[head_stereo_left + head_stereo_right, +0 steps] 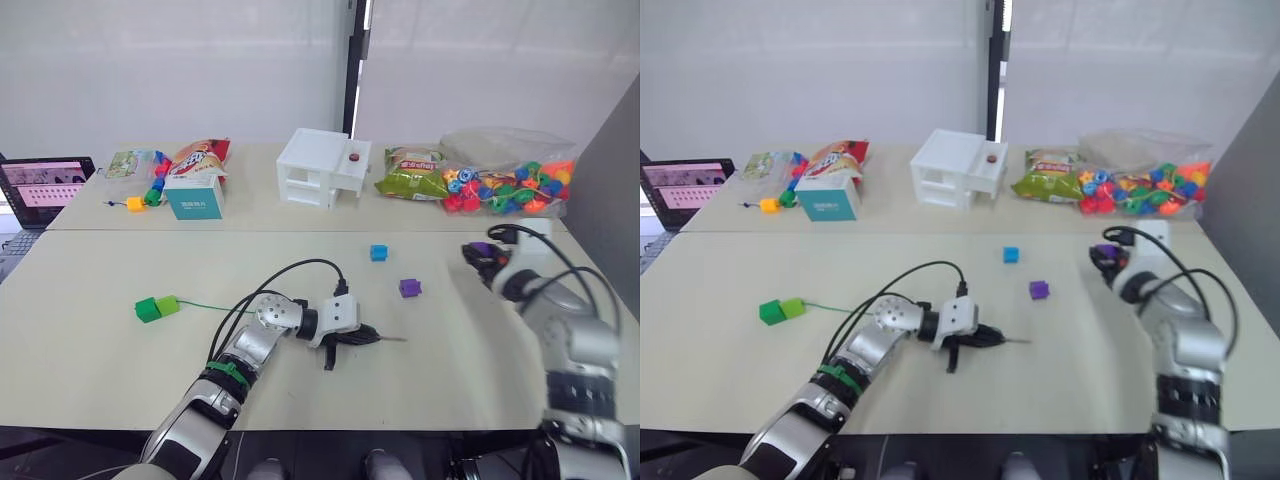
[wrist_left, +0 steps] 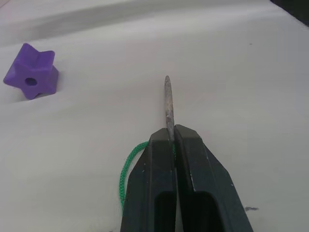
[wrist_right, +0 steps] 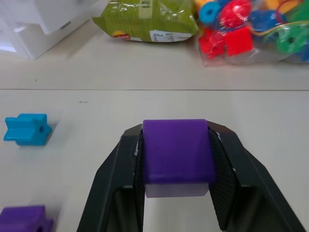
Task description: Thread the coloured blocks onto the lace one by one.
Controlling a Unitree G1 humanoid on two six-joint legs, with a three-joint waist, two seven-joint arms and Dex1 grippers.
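Beige table (image 1: 90, 270) with snack bags and a white box at the back. Left gripper (image 2: 170, 140) pinches the lace (image 1: 205, 307) by its stiff needle tip, two green blocks (image 1: 157, 308) already threaded at its far end. Right gripper (image 3: 176, 191) clamps a purple block (image 3: 176, 153), well right of the needle; another purple block (image 1: 409, 288) and the blue block (image 1: 378, 253) lie between. Blocks look light, hard, slippery; the cord is limp, so holding near the tip seems best.

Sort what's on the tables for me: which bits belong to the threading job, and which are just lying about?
Job:
lace, tip pinched in left gripper
purple block in right gripper
loose purple block
blue block
two green blocks on the lace

Lying about:
bag of beads
snack packets
white box
teal box
laptop
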